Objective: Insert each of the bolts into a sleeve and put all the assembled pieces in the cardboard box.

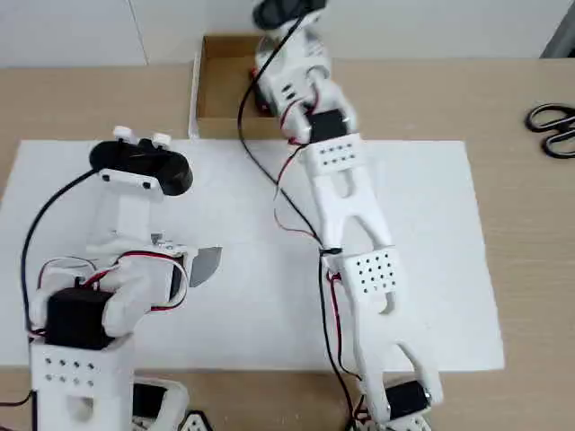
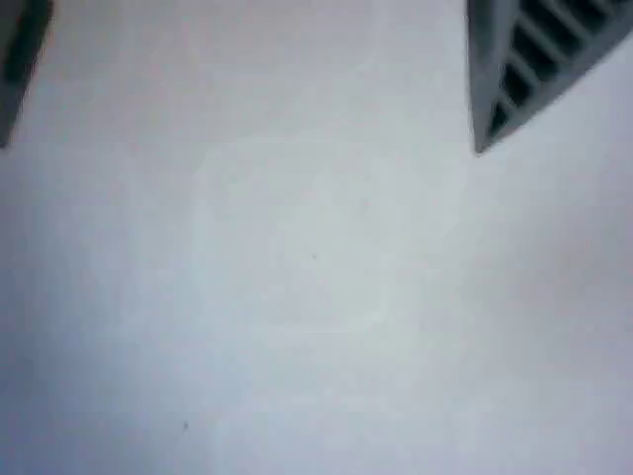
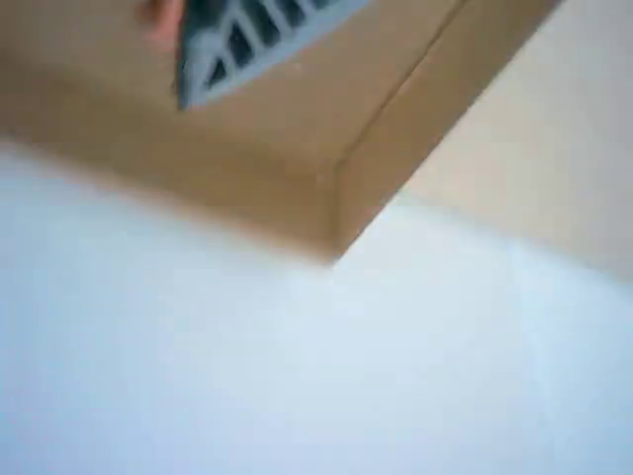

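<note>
2 arms, split roles. Left gripper [image 2: 237, 134] low over white sheet [image 1: 431, 251], jaws wide apart, nothing held; likely parked out of way. Right gripper [image 3: 237, 45] above cardboard box [image 1: 211, 45] at sheet's far edge, near inner corner, placed for drop-off; opening cannot tell. Reddish bit [image 3: 158, 20] beside finger inside box, possibly assembled piece, unsure.

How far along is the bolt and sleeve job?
Likely near the end. A red piece lies in the box by the right claw; whether it's released, I can't tell. The left claw hangs open over the sheet, holding nothing. The arm hides much of the box, so a count isn't possible.
</note>
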